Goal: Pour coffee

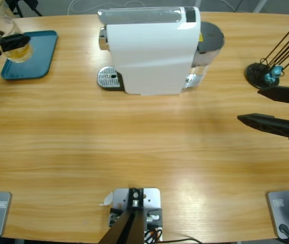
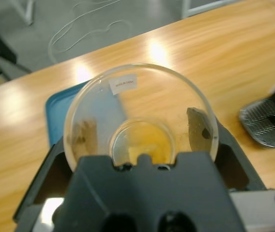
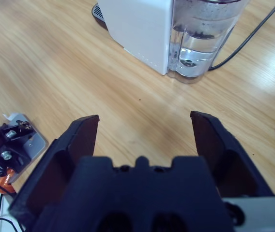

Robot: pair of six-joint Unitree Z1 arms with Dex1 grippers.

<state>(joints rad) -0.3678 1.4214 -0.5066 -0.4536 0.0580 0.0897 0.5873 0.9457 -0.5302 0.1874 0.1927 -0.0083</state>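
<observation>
- Long wooden table (image 1: 134,137) under the high camera, grey floor with loose white cable beyond its far edge in the left wrist view.
- White coffee machine (image 1: 152,48) standing at the table's far middle, metal drip grate (image 1: 109,78) at its left foot, clear water tank (image 3: 203,41) at its right rear with a black cord trailing away.
- Teal tray (image 1: 35,61) lying at the far left corner.
- Left gripper (image 1: 2,41) clamped on a clear glass cup (image 2: 140,116), one jaw pressed to each side of its wall; cup over the tray's left part, whether resting on it or lifted not clear.
- Coffee (image 2: 145,142) sitting as a shallow amber-yellow layer in the bottom of that cup; small white label on the cup's far wall.
- Right gripper (image 1: 271,108) at the right edge, jaws spread wide with nothing between them, bare wood below.
- Black stand (image 1: 261,73) with thin rods just beyond the right gripper, something small and teal at its base.
</observation>
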